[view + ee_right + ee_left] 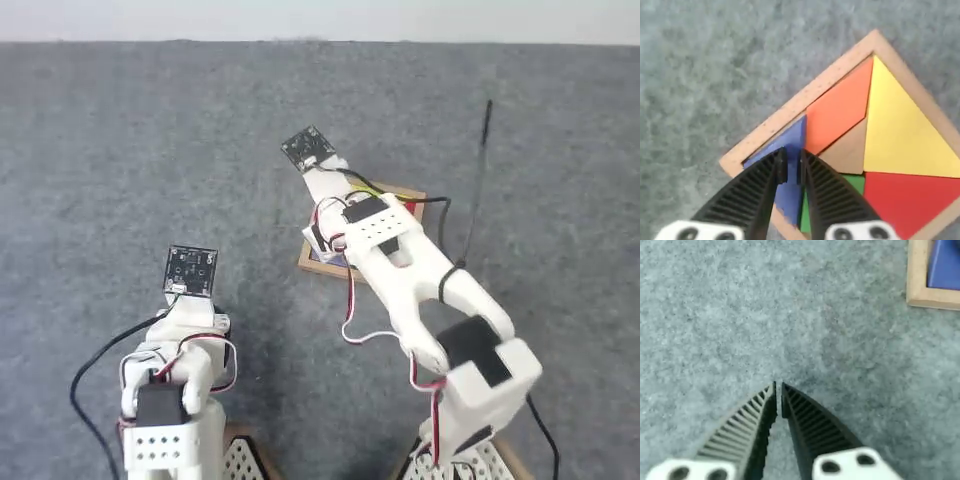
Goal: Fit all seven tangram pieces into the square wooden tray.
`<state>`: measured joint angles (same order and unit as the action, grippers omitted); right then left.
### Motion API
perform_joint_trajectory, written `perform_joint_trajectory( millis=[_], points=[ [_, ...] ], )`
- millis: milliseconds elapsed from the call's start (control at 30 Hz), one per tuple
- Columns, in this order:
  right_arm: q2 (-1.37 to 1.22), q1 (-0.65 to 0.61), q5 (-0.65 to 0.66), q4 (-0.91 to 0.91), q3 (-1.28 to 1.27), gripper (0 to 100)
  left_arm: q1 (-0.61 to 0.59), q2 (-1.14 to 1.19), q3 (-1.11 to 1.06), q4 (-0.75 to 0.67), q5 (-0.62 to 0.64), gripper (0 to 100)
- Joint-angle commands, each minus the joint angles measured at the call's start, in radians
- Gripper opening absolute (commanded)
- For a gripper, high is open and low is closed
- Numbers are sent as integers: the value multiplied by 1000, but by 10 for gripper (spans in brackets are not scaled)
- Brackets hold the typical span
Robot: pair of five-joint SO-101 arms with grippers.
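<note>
The square wooden tray (pixel 790 107) lies on grey carpet and holds orange (pixel 835 115), yellow (pixel 900 130), red (pixel 900 200), green (pixel 856 183), tan (pixel 847 152) and blue (pixel 792 137) tangram pieces. My right gripper (pixel 790 157) is shut, with its tips down on the blue piece near one tray corner. In the high view the right arm (pixel 385 245) covers most of the tray (pixel 408 191). My left gripper (pixel 779 386) is shut and holds nothing. It hovers over bare carpet, apart from the tray corner (pixel 920 287), where the blue piece (pixel 946 265) shows.
Grey carpet covers the whole table around the tray. Black cables (pixel 478 180) trail behind the right arm. The left arm (pixel 175 370) stands at the near left, and both arm bases sit at the near edge.
</note>
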<state>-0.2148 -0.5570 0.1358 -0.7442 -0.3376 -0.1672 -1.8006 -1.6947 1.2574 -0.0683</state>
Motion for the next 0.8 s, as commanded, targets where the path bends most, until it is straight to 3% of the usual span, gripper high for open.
perform_joint_trajectory(
  millis=[0, 300, 633, 767],
  points=[
    [-19, 5, 15, 8, 75, 43, 5, -17, 10, 3, -2, 21],
    [-13, 12, 17, 7, 94, 42, 5, -17, 10, 3, -2, 21],
    [357, 33, 15, -64, -149, 42, 5, -17, 10, 3, -2, 21],
    [499, 105, 12, -193, -235, 42, 5, -17, 10, 3, -2, 21]
  ],
)
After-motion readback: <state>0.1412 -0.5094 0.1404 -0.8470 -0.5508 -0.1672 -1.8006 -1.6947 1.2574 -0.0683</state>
